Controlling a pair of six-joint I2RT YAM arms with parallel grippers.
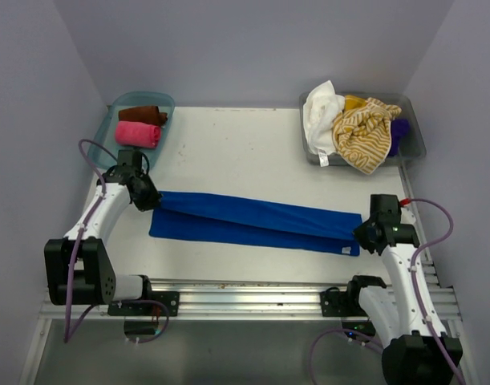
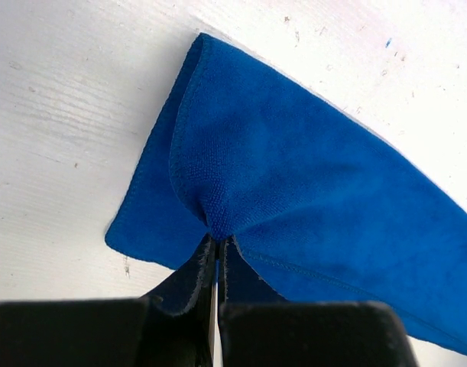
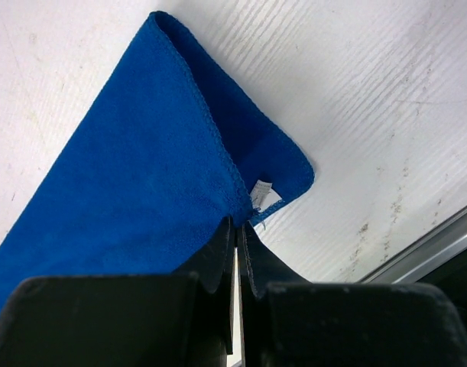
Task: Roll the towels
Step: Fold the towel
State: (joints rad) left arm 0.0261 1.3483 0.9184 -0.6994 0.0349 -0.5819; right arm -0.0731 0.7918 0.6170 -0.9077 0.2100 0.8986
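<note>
Blue towel (image 1: 253,220) pinched (both ends).

Blue towel (image 2: 309,191), matt (napped) cloth

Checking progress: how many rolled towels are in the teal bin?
2: a rolled brown cloth towel at the back of the teal plastic bin, a rolled pink cloth towel just in front.
</note>
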